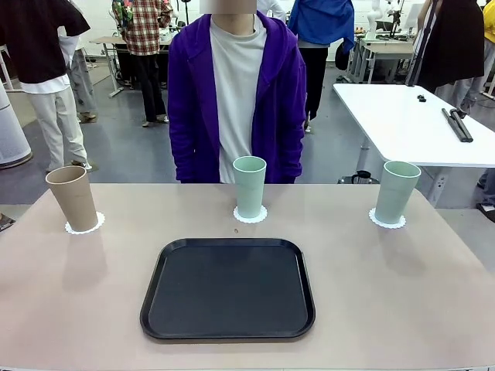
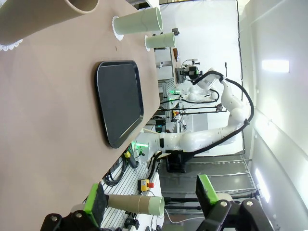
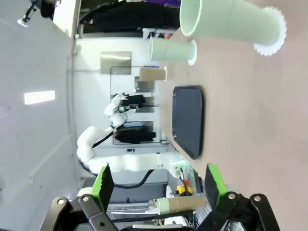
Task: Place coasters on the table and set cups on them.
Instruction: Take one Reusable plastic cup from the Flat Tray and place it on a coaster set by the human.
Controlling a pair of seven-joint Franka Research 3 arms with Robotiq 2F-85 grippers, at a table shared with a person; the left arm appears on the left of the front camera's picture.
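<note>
Three cups stand upright along the far side of the table (image 1: 93,309), each on a white lacy coaster. The tan cup (image 1: 72,199) is at the left on its coaster (image 1: 84,226). One mint cup (image 1: 249,186) is in the middle, the other mint cup (image 1: 397,192) at the right. My left gripper (image 2: 151,195) is open and empty, off the table's edge, with the tan cup (image 2: 43,17) far ahead. My right gripper (image 3: 159,183) is open and empty too, well back from the nearest mint cup (image 3: 231,21) and its coaster (image 3: 272,31).
A black rounded tray (image 1: 228,289) lies bare in the middle of the table, near my side. A person in a purple hoodie (image 1: 236,93) stands at the far edge, arms hanging down. A white table (image 1: 418,124) stands behind at the right.
</note>
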